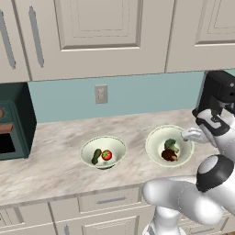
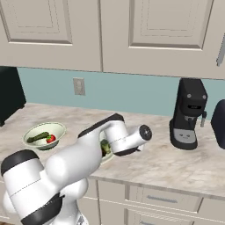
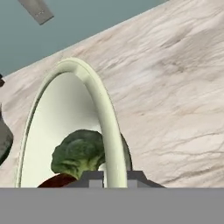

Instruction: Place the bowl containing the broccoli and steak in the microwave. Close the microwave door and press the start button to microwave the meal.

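My gripper [image 3: 110,177] straddles the rim of the bowl [image 1: 156,142] at its 3 o'clock edge, one finger on each side. To carry broccoli [image 3: 78,151] and steak [image 1: 169,155] safely, I should seat the grip fully, then lift level.

Second bowl [image 1: 103,151]: holds tomato [image 1: 106,155], cucumber [image 1: 96,156]
Coffee machine [image 2: 189,113]: black, on counter [image 1: 50,160]
Wall outlet [image 1: 101,94]: backsplash
Toaster oven [image 1: 13,121]: dark green

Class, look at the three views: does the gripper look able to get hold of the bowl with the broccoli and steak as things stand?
Probably yes. The gripper straddles the rim of the bowl, one finger inside by the broccoli, one outside; nothing blocks it.
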Robot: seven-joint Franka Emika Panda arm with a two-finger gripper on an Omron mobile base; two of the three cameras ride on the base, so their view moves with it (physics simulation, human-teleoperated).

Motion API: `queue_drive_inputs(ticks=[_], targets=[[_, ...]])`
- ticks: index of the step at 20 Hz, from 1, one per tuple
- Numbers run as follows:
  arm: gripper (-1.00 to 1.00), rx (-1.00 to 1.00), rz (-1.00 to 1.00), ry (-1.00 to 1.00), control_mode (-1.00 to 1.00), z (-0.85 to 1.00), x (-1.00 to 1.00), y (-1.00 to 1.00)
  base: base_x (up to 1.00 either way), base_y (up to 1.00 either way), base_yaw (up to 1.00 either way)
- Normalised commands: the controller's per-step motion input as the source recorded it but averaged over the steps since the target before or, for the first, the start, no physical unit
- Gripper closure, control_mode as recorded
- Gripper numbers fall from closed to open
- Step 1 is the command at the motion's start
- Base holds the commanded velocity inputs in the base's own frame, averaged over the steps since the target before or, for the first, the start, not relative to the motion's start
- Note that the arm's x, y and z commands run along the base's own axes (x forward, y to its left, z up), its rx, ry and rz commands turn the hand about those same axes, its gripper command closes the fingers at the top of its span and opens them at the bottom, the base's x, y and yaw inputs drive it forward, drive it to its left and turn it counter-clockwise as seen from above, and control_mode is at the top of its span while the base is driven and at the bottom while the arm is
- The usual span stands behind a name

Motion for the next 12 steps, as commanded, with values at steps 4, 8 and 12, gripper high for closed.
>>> queue_drive_inputs(ticks=[4, 8, 12], targets=[[1.0, 0.0, -0.03, 0.15, -1.0, 0.21, -0.11, -0.05, 0.0, 0.0, 0.0], [1.0, 0.04, -0.06, 0.19, -1.0, 0.12, -0.03, -0.04, 0.0, 0.0, 0.0], [1.0, 0.24, -0.05, 0.19, -1.0, 0.15, -0.08, -0.06, 0.0, 0.0, 0.0]])
